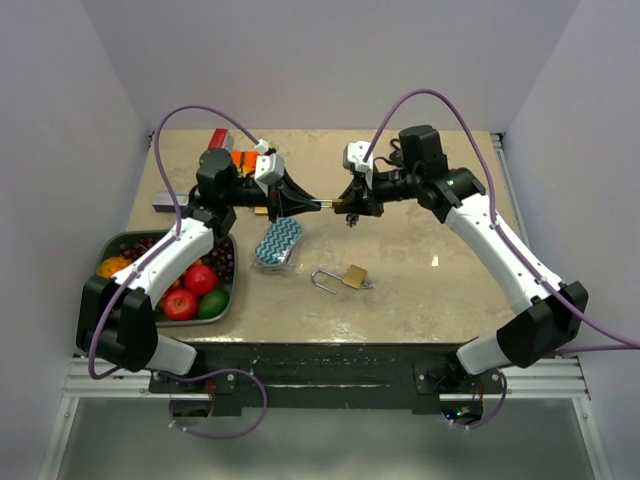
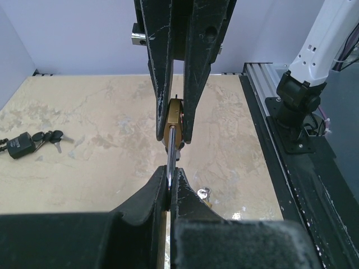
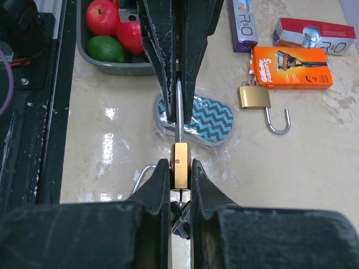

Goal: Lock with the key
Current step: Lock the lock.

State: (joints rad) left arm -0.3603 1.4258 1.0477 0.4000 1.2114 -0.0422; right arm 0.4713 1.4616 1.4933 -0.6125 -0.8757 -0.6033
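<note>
Brass padlock [image 3: 180, 165] aloft, steel shackle [image 3: 178, 106] level

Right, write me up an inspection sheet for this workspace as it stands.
Surface: beige marbled table, glossy.
Job's things: brass padlock held above the table between both arms; bunch of keys hanging from the held padlock, at the right gripper.
Clutter: open padlock, second open padlock by the razor box, zigzag sponge, fruit tray.
Grippers: left gripper fingers shut on the shackle; right gripper fingers shut on the padlock body.
Cables: purple cables arch over both arms, clear of the tabletop.
Surroundings: plain pale walls on three sides; metal rail at the near edge.
</note>
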